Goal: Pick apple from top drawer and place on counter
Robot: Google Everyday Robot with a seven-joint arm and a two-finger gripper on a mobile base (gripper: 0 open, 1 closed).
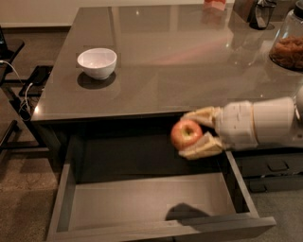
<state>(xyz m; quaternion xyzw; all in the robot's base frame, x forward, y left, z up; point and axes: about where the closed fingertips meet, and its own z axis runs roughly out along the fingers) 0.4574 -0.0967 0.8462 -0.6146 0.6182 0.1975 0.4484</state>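
Clasping apple [185,133], pincer [187,135] perhaps over drawer [137,204]; arm [267,124] cropped

There is one counter [189,61] and, under its front edge, one top drawer [142,205], pulled open. One apple [185,133] is in view. There is one gripper [188,134], hanging above the open drawer just below the counter's front edge, with two jaws, one pressed on the far side of the apple and one on its near side. One white arm [265,123] carries it in from the right. On the counter stand one white bowl [97,62], one glass jar [288,45] with brown contents, one dark object [262,12] at the far edge and one orange-red thing [215,4] cut off by the top edge. One white cable [14,75] hangs at the left.
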